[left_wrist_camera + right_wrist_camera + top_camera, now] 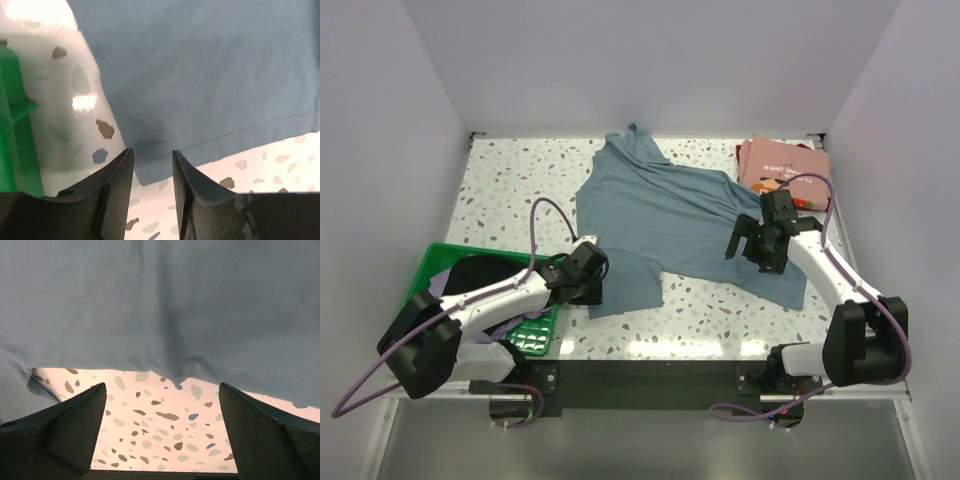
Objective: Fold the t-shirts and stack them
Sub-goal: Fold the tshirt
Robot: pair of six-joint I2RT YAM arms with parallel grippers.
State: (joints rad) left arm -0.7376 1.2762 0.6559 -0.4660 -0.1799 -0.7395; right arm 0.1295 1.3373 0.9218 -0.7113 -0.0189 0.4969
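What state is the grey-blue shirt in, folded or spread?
Spread, not folded. The grey-blue t-shirt lies opened out and rumpled across the table, hem flat on the near side, far end bunched.

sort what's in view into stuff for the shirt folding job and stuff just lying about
Job: grey-blue shirt spread out; folded pink shirt far right; black shirt in the green basket.
Lying about: the green basket itself; speckled table.

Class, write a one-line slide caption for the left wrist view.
Left gripper, half open, straddles the grey-blue t-shirt corner beside the green basket.
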